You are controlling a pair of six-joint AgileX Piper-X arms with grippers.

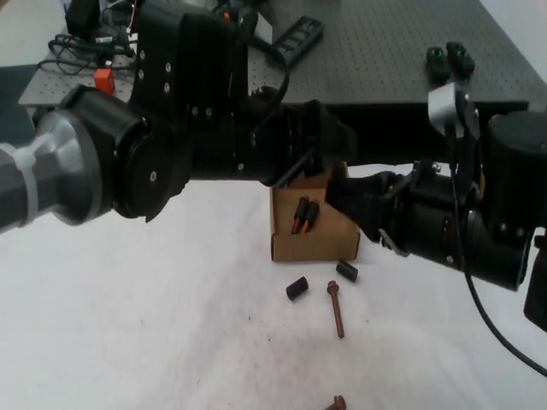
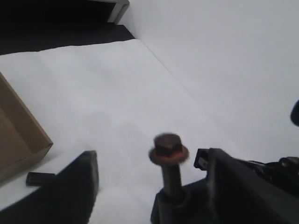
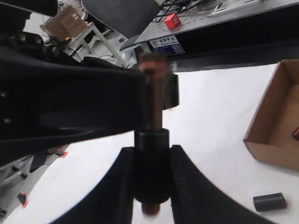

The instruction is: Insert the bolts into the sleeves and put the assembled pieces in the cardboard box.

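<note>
Right wrist view: a smooth black cylindrical sleeve is clamped between the fingers of the right gripper. A rusty hex-headed bolt is seated through it, above the white cloth-covered counter and near the brown cardboard box. The fingers of the left gripper are spread around the bolt head. A blue-and-white label is too small to be read.

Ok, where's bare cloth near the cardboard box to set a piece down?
Bare white cloth lies left of the leftmost loose black sleeve and right of the rusty metal bolt. Crowded between them, by the brown cardboard box.
</note>
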